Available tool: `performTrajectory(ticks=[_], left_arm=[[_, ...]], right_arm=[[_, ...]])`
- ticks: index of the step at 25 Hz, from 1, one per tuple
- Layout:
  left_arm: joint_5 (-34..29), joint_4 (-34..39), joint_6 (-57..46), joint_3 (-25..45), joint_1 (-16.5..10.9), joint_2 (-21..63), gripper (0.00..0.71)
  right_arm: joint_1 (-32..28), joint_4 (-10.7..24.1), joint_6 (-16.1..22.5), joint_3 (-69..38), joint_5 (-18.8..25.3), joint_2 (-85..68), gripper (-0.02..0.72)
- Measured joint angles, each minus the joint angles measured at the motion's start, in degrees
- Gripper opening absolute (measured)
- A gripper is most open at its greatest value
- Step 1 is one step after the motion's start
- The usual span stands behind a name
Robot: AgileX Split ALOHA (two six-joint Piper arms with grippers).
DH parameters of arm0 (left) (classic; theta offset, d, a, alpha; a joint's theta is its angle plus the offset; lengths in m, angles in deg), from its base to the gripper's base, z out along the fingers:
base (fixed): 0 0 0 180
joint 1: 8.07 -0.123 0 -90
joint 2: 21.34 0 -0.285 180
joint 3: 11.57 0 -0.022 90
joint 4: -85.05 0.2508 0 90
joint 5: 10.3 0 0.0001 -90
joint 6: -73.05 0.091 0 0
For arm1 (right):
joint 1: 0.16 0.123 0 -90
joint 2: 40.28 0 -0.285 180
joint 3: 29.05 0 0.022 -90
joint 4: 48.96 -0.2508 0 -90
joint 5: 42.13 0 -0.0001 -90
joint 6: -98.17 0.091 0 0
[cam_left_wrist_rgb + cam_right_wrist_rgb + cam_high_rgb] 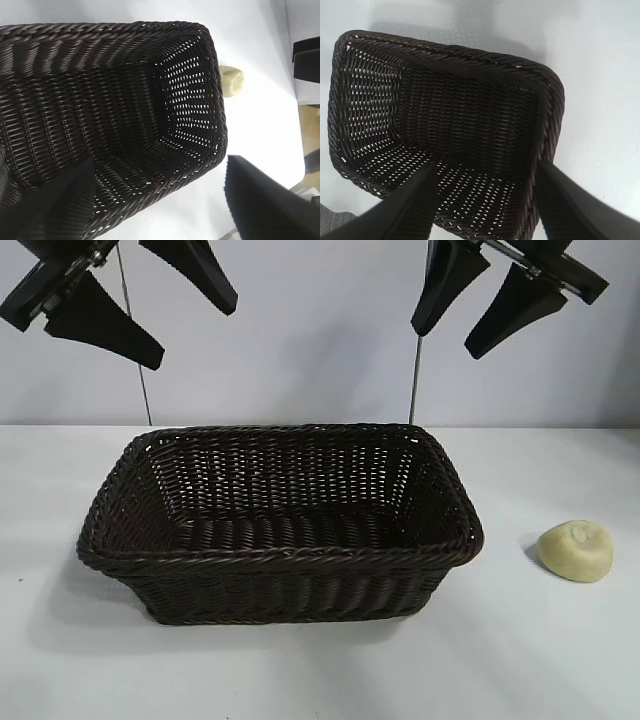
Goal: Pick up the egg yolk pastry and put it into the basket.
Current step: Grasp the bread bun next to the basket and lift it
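Exterior view: both arms hang high, left gripper and right gripper spread wide, holding nothing, above the woven wicker basket; domed, dimpled pastry sits beside it

We see no text, label, brand, number or sign that we can read in any view; no surface carries writing.

The basket is set mid-counter, with the egg yolk pastry placed apart at its right, and both grippers are hung above
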Motion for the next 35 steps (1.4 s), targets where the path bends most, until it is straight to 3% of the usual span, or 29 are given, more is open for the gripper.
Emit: performTrajectory(ticks=[3, 8, 11, 17, 24, 29, 35], left_arm=[[0.0, 0.0, 0.0, 0.0, 0.0, 0.0, 0.526], [0.0, 0.0, 0.0, 0.0, 0.0, 0.0, 0.526], [0.0, 0.0, 0.0, 0.0, 0.0, 0.0, 0.526], [0.0, 0.0, 0.0, 0.0, 0.0, 0.0, 0.526], [0.0, 0.0, 0.03, 0.0, 0.0, 0.0, 0.526], [0.0, 0.0, 0.03, 0.0, 0.0, 0.0, 0.526], [0.0, 0.0, 0.03, 0.0, 0.0, 0.0, 0.526]], right_arm=[[0.0, 1.17, 0.0, 0.0, 0.26, 0.0, 0.424], [-1.35, 10.75, 2.58, 0.0, 2.54, 0.0, 0.424], [-5.18, 13.67, 3.6, 0.0, 3.86, 0.0, 0.424], [-12.36, 14.6, 2.74, 0.0, 5.81, 0.0, 0.424], [-12.66, 14.23, 1.66, 0.0, 6.04, 0.94, 0.43], [-12.66, 14.17, 1.53, -2.31, 5.97, 3.57, 0.522], [-12.66, 14.17, 1.53, -7.7, 4.57, 6.64, 0.54]])
